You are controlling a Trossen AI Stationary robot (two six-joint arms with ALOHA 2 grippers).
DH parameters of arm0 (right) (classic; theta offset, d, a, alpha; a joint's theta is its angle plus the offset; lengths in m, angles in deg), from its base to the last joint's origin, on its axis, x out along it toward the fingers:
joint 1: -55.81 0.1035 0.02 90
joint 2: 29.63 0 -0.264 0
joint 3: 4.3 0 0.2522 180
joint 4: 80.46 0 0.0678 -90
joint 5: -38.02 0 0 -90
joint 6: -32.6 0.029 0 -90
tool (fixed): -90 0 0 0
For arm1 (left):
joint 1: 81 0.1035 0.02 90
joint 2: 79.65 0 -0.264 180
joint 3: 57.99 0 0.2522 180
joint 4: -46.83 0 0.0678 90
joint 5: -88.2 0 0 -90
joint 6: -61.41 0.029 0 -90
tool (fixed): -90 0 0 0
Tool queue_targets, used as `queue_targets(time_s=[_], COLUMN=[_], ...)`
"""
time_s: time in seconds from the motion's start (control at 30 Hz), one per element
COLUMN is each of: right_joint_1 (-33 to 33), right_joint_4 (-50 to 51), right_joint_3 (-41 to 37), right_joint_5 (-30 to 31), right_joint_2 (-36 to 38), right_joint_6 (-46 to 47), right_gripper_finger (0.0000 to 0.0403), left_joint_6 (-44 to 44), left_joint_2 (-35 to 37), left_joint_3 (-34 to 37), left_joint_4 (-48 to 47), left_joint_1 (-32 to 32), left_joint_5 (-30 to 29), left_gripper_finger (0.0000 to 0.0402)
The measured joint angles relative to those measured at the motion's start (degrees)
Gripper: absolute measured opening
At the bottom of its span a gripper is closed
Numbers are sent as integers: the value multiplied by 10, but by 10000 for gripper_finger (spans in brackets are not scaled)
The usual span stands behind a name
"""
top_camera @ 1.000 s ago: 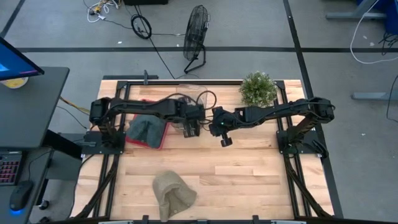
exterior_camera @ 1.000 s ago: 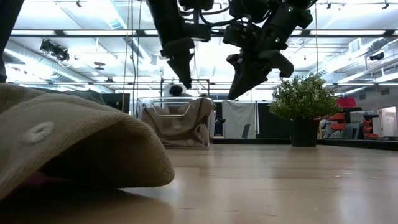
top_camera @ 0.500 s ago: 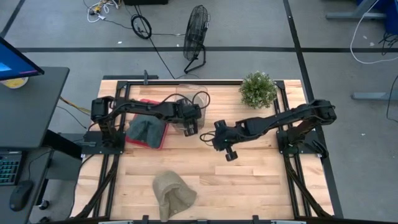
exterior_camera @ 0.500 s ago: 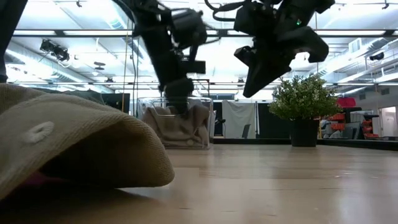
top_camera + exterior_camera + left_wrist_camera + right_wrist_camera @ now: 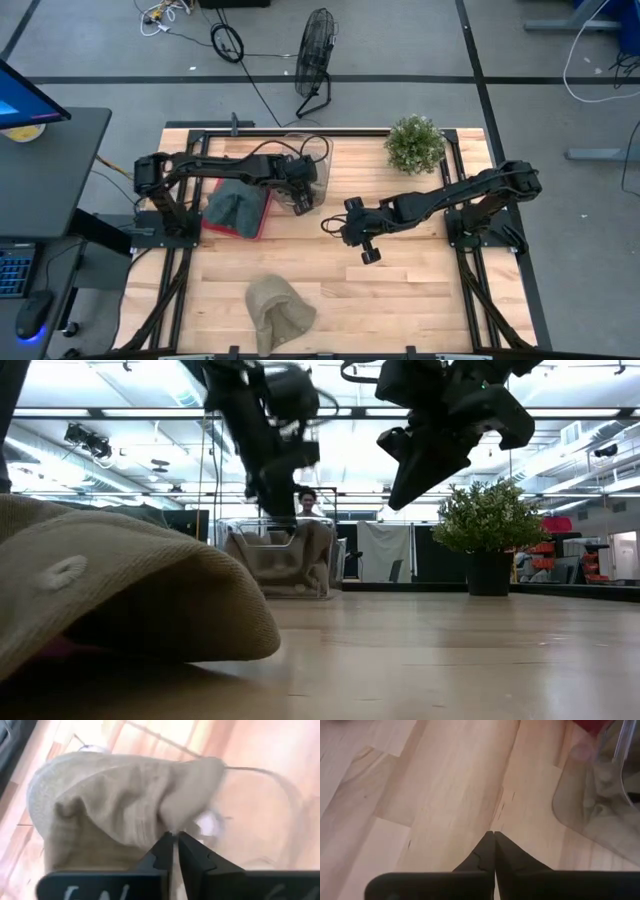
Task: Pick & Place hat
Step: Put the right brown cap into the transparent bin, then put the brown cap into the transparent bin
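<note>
The left gripper (image 5: 301, 205) hangs just by the clear plastic bin (image 5: 312, 160) at about twelve o'clock on the wooden tabletop (image 5: 420, 290), its fingers (image 5: 170, 851) pressed together on nothing, while a beige knitted hat (image 5: 125, 805) lies slumped inside the bin right ahead of them; that position suits an arm whose business is at the container where hats are dropped. The right gripper (image 5: 349, 234) floats above bare wood near the middle of the tabletop, fingers (image 5: 492, 851) likewise together and empty, with only planks and the bin's edge before it, so it is probably waiting in transit. A second tan knitted hat (image 5: 279, 311) lies crumpled at six o'clock, well apart from both arms, and I take it for the next thing to be picked. At nine o'clock a grey-green knitted hat (image 5: 230, 208) rests on a red flat tray (image 5: 262, 215), and a small green potted plant (image 5: 415, 143) stands at one o'clock, clear of the working lane.
</note>
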Motion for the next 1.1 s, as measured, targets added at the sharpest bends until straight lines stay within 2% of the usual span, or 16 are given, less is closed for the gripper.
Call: queue_targets(time_s=[0.27,0.43,0.6,0.73,0.93,1.1], right_joint_1=[0,0,0,0,0,0], right_joint_4=[2,4,-10,-37,-63,-79], right_joint_3=[0,0,0,0,0,0], right_joint_5=[-1,-1,-1,-9,-11,-11], right_joint_2=[0,0,0,0,-6,-17], right_joint_6=[12,28,40,46,53,53], right_gripper_finger=[2,2,5,22,67,112], left_joint_6=[-5,-63,-179,-300,-504,-583], left_joint_2=[54,79,87,85,60,22], left_joint_3=[-57,-70,-70,-70,-70,-70], left_joint_4=[-143,-214,-235,-224,-207,-207], left_joint_1=[-51,-130,-251,-357,-468,-522], left_joint_5=[-1,4,56,62,24,-4], left_gripper_finger=[94,139,165,166,159,164])
